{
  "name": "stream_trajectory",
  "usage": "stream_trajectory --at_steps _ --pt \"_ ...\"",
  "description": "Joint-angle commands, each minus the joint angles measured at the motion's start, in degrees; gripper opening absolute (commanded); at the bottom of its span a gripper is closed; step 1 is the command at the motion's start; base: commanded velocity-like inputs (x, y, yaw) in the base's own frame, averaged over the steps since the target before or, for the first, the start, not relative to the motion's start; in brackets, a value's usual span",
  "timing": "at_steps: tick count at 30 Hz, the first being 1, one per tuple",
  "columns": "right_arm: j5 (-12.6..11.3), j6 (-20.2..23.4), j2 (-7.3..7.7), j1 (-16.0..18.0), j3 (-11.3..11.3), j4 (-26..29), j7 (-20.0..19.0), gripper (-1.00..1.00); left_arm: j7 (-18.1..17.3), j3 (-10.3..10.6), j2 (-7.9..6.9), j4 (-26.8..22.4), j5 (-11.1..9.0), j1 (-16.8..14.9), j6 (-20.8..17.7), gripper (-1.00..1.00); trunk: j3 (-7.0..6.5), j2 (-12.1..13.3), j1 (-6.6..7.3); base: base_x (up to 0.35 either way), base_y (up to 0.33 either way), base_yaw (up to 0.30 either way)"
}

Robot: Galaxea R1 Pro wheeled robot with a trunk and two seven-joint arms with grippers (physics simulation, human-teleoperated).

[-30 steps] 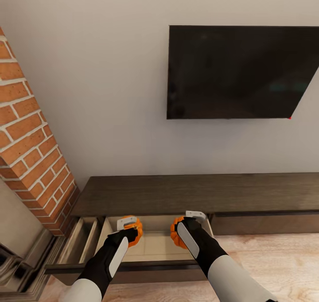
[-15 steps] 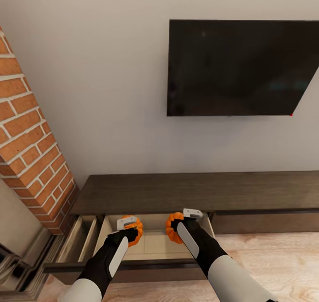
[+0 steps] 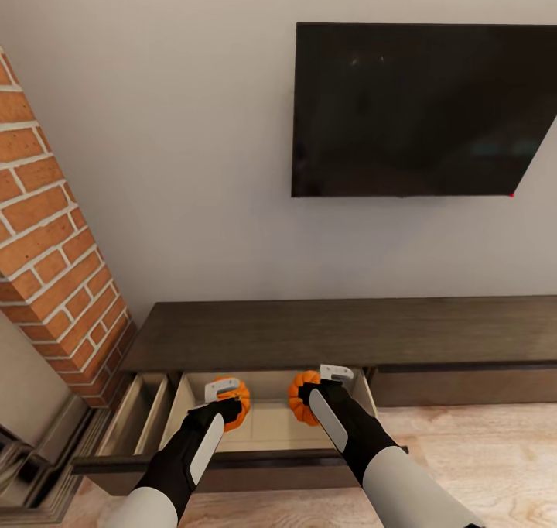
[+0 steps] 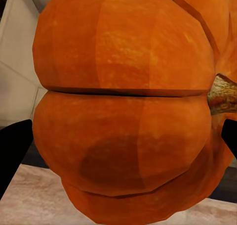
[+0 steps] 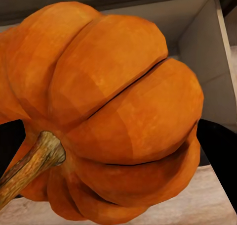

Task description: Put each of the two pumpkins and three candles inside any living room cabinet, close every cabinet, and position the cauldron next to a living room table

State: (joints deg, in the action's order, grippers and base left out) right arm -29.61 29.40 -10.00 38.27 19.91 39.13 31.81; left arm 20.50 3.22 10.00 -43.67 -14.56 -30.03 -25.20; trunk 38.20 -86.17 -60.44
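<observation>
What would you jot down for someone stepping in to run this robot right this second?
Left gripper: shut on the left pumpkin, held over the open drawer.
Right gripper: shut on the right pumpkin, held over the same drawer.
The drawer belongs to the long dark cabinet under the TV; a narrower section beside it is part of the same drawer.
Done: both pumpkins carried to the cabinet, drawer pulled out.
Left: release both pumpkins into the drawer, bring three candles, shut every drawer, then set the cauldron next to the table.
</observation>
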Motion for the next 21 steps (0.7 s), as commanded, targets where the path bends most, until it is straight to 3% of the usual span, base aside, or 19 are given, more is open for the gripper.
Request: stream_trajectory --at_steps 1,16,21 --pt "-0.36 0.13 0.0 0.05 0.13 0.07 0.45 -1.0 0.64 0.13 0.0 -0.1 -0.47 -0.03 -0.15 -1.0 0.24 -0.45 -0.22 0.0 0.0 0.0" --pt "-0.36 0.05 0.0 0.05 0.13 0.07 0.45 -1.0 0.51 0.17 0.0 -0.1 -0.47 -0.03 -0.11 -1.0 2.93 -6.46 -3.52 0.0 0.0 0.0" --pt "-0.36 0.05 0.0 0.05 1.41 0.07 0.45 -1.0 0.43 0.17 0.0 -0.1 -0.47 -0.03 -0.11 -1.0 3.83 -8.47 -4.62 0.0 0.0 0.0"
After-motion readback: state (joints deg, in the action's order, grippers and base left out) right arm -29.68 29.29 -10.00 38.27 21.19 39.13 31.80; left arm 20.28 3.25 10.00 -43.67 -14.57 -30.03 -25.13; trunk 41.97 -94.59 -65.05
